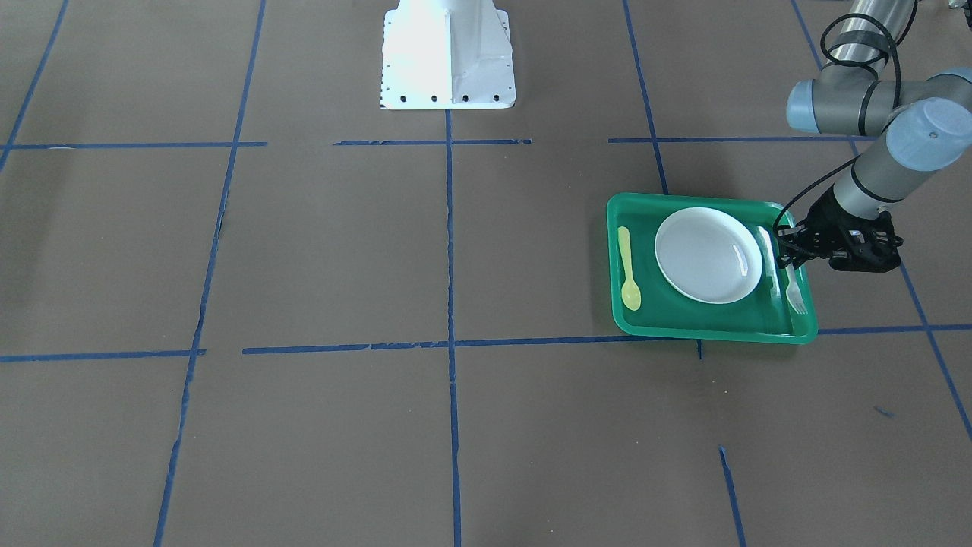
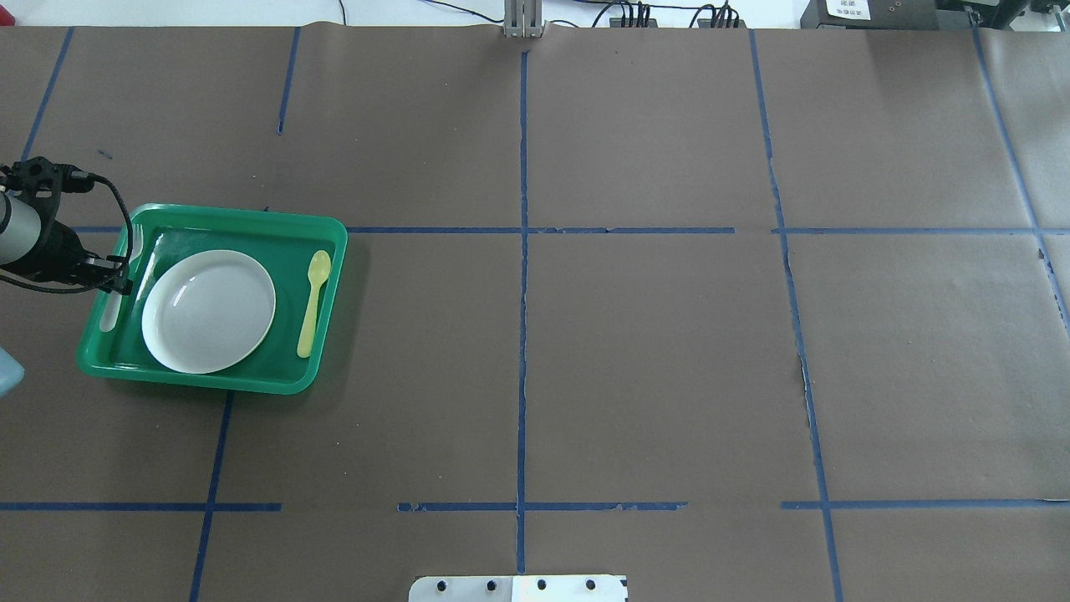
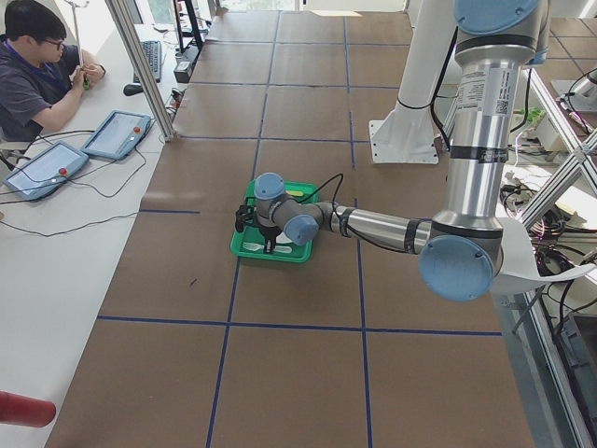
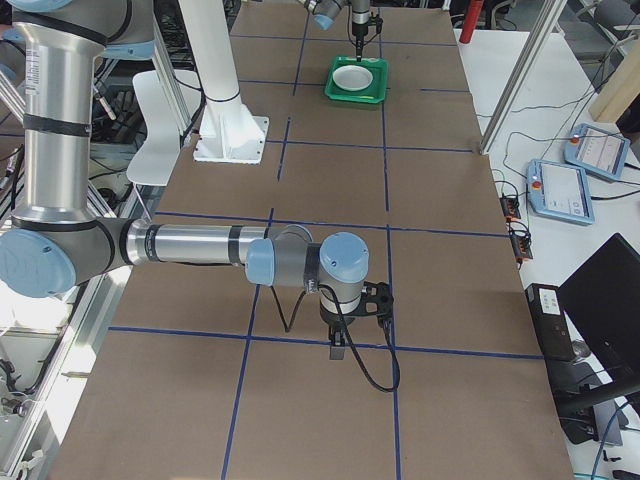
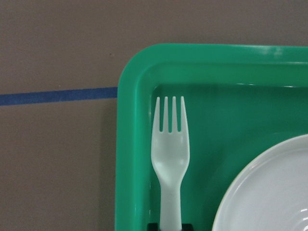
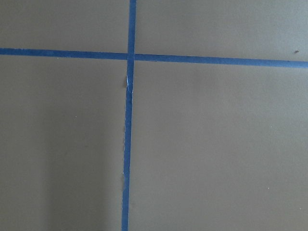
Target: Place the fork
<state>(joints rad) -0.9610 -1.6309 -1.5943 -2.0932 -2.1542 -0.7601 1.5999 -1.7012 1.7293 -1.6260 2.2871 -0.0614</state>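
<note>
The pale grey-white fork [image 1: 795,296] lies inside the green tray [image 1: 714,333], between the tray's rim and the white plate [image 1: 706,254], with its tines towards the tray's far corner. My left gripper [image 1: 788,257] reaches low over that side of the tray. In the left wrist view the two fingertips sit tight against the handle of the fork [image 5: 171,154]. From overhead the fork's handle end [image 2: 109,313] shows beside the left gripper [image 2: 121,280]. My right gripper [image 4: 340,345] hangs over bare table far from the tray; I cannot tell if it is open or shut.
A yellow-green spoon [image 1: 629,270] lies in the tray on the other side of the plate. The robot's white base [image 1: 448,53] stands at the table's middle edge. Blue tape lines cross the brown table. An operator [image 3: 33,65] sits beyond the table's end.
</note>
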